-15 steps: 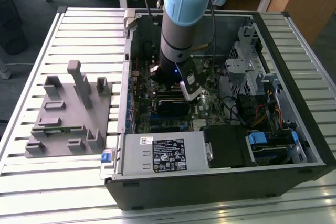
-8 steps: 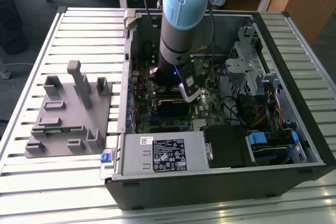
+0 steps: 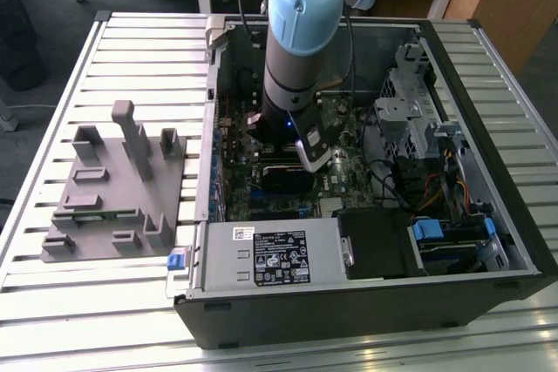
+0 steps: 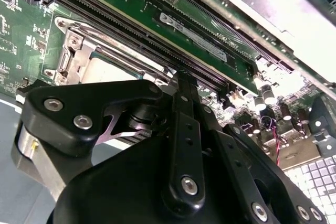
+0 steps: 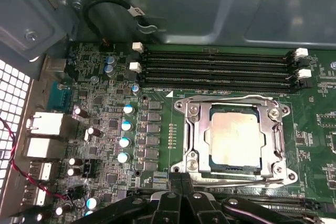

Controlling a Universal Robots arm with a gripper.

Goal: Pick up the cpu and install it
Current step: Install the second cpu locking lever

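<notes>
- Claw (image 5: 181, 195) fingers sit pressed together in both wrist views, with nothing between them; we see the black linkage hanging just above the motherboard (image 5: 105, 129), at the near edge of the socket.
- Cpu (image 5: 234, 140), silvery-white on top, lies flat inside the socket's metal frame (image 5: 194, 135) in the first wrist view, apart from the claw's tips, which sit just beside the frame.
- We find the same cpu (image 4: 113, 72) in the second wrist view as a pale patch inside the frame, partly hidden behind the claw's body.
- Memory slots (image 5: 215, 66), long and dark with white clips at their ends, run alongside the socket on its far side from the claw.
- Round capacitors (image 5: 126, 127) stand in a row beside the socket.
- In the exterior view we see the arm (image 3: 301, 32) reaching straight down into the open computer case (image 3: 366, 302), which lies on its side on the slatted desk (image 3: 87, 320).
- Grey plastic fixture (image 3: 113, 189) rests on the desk at the exterior view's left, well apart from the arm.
</notes>
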